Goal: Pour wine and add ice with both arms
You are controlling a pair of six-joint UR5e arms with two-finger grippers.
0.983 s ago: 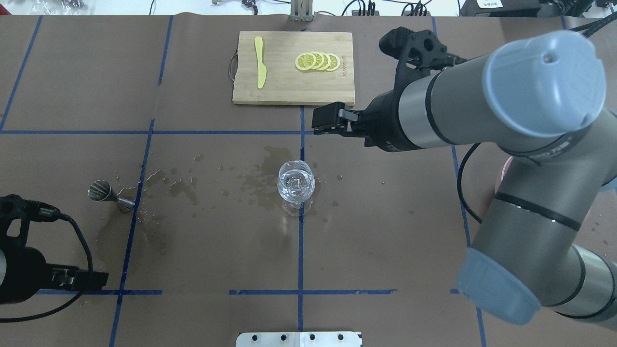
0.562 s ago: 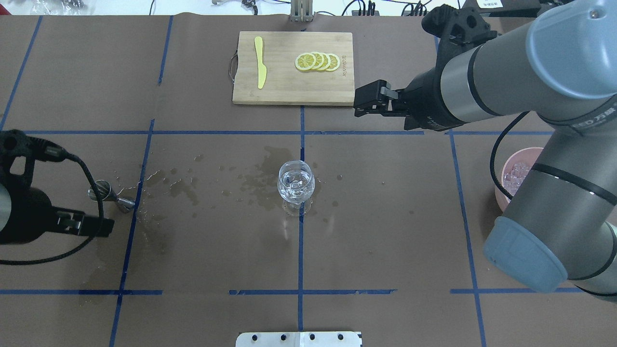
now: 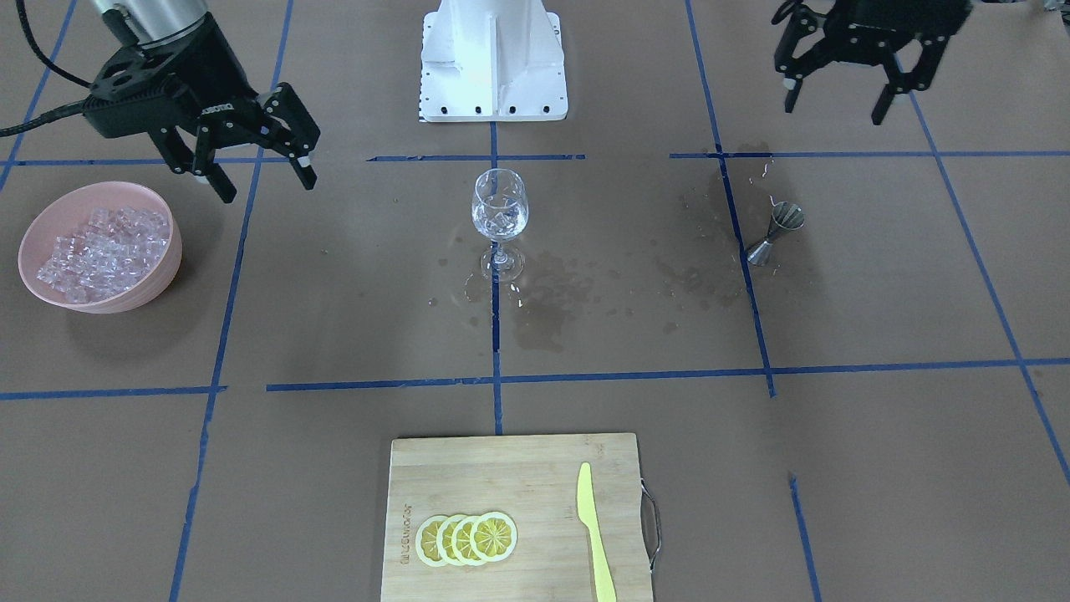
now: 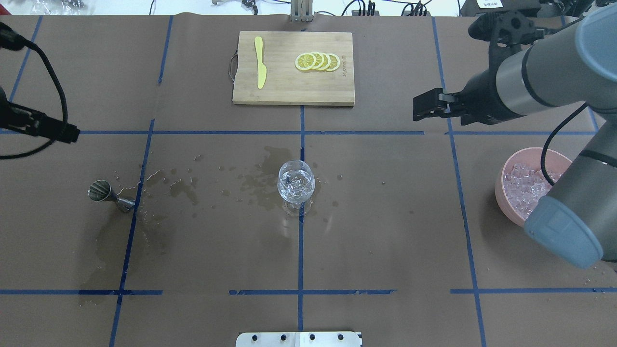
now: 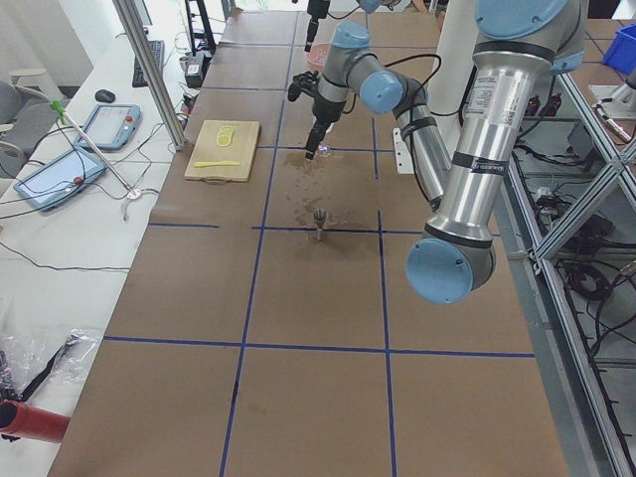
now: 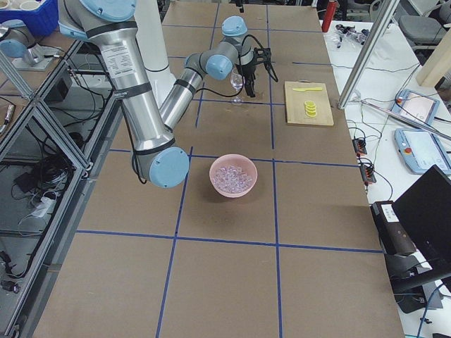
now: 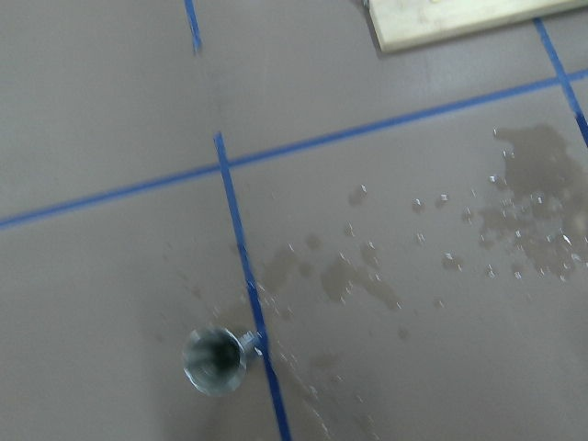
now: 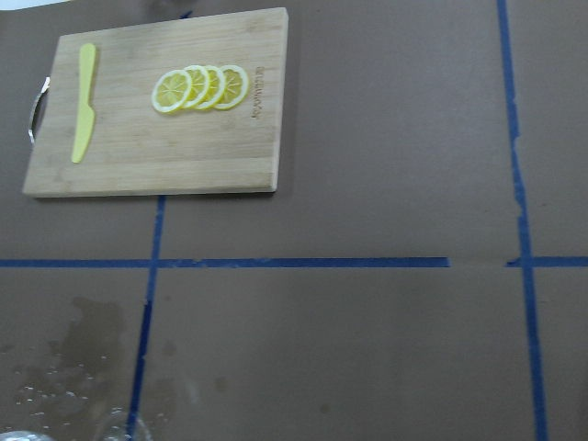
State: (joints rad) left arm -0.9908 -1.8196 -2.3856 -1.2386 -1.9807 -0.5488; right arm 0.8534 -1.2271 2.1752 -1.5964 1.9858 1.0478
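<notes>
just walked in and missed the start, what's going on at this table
The drink looks made: the wine glass stands mid-table holding clear liquid and ice cubes, with wet stains on the paper around it. Neither arm is handling anything. The right gripper hangs beside the pink bowl of spare ice, jaws open and empty. The left gripper hangs at the other side, also open and empty, clear of the metal jigger. Lemon slices and a yellow knife lie on the cutting board.

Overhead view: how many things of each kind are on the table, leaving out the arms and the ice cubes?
Wine glass: 1
Jigger: 1
Pink bowl: 1
Cutting board: 1
Yellow knife: 1
Lemon slices: 4
Total: 9
</notes>
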